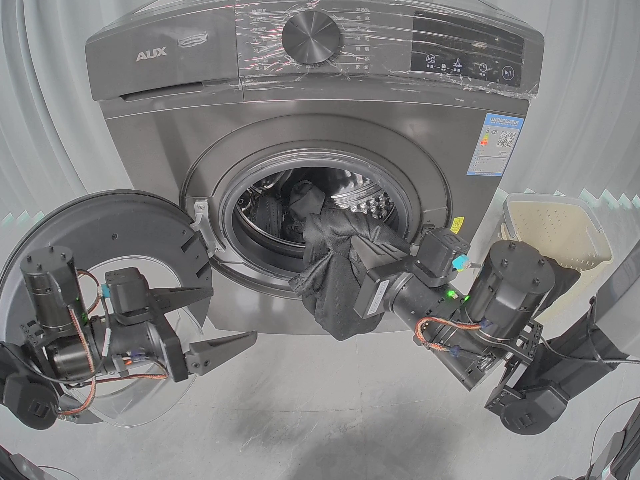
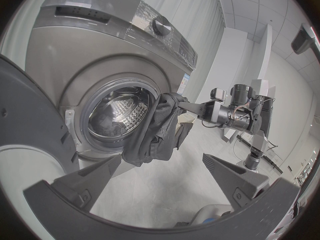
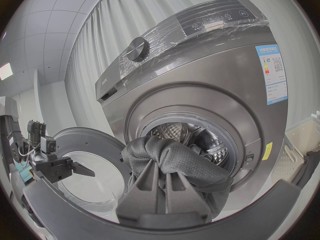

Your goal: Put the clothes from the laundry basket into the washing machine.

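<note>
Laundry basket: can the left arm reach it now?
Probably not: the laundry basket stands far right, behind the right arm and its dark garment; the left gripper hangs by the open door.

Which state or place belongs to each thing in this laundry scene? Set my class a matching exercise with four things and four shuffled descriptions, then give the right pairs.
Things
1. door
2. black garment
3. left gripper
4. laundry basket

States or places
A. open, holding nothing
B. standing on the floor to the right of the washing machine
C. swung wide open on the machine's left side
D. hanging out of the machine's round opening, clamped in the right gripper

Pairs: 1-C, 2-D, 3-A, 4-B
</note>
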Tool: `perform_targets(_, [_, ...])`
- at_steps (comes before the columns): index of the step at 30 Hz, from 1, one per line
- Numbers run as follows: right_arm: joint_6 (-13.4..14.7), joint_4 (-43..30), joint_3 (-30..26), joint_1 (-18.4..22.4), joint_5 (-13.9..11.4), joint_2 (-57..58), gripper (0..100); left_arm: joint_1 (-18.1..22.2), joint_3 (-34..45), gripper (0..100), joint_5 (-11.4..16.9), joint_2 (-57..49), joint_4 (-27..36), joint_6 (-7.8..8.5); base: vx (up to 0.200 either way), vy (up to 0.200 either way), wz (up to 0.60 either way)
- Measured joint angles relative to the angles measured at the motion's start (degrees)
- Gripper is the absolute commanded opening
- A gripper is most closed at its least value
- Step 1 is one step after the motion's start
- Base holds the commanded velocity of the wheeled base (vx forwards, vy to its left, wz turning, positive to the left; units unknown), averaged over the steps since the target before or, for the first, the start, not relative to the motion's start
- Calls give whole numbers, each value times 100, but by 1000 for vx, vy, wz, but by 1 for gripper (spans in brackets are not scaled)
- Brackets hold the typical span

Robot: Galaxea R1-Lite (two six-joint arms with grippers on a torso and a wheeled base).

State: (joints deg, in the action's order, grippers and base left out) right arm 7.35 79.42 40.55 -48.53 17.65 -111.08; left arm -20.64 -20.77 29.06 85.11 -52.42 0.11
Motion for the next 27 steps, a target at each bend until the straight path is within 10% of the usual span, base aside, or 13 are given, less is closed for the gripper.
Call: perform_targets(27, [1, 9, 339, -4, 9, -336, 0, -711, -1062, 100, -778, 2007, -1445, -221, 0, 0, 0])
